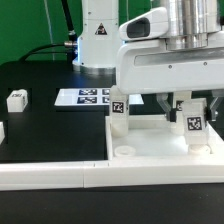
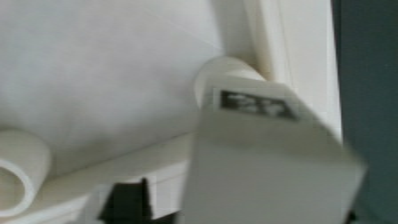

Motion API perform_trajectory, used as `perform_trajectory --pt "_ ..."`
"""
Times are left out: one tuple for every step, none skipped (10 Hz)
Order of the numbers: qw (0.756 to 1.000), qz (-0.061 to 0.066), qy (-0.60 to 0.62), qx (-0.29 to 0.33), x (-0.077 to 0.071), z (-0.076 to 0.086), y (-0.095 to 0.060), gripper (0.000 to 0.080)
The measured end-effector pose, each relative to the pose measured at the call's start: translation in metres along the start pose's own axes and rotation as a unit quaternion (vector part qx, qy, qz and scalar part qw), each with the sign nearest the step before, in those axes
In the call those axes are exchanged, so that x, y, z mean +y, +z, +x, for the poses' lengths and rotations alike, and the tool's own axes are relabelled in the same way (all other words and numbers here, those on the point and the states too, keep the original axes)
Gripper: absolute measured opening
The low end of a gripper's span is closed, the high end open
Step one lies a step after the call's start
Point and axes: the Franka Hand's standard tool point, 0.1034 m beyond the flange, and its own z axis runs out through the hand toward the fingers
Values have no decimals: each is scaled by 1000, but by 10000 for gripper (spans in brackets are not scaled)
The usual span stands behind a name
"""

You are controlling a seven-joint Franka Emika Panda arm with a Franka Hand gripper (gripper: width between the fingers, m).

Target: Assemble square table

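The white square table top (image 1: 150, 150) lies at the exterior view's right, rim up, with a round socket (image 1: 124, 150) near its front corner. One tagged leg (image 1: 118, 105) stands upright at its far left corner. A second tagged leg (image 1: 193, 122) stands at the right, and my gripper (image 1: 192, 104) is down over its top, closing on it. In the wrist view this leg (image 2: 258, 110) fills the middle, its far end against the top's corner by the rim (image 2: 267, 30). One dark finger (image 2: 128, 200) shows beside it; the other finger is hidden.
A loose tagged leg (image 1: 17, 99) lies on the black table at the exterior view's left, and another part (image 1: 2, 130) shows at the edge. The marker board (image 1: 85, 97) lies behind. The long white border rail (image 1: 50, 172) runs along the front. A rounded white part (image 2: 18, 165) shows in the wrist view.
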Motion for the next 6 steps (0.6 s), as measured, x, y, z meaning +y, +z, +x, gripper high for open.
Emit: perform_trajectory --pt "999 0 47 0 0 0 0 294" --pt "996 0 85 0 0 0 0 294" --pt "992 0 126 -1 0 0 1 294" --pt "982 1 189 0 -1 0 2 293" --pt "970 1 242 -1 -3 0 2 293" --pt "949 6 314 -1 -2 0 3 293"
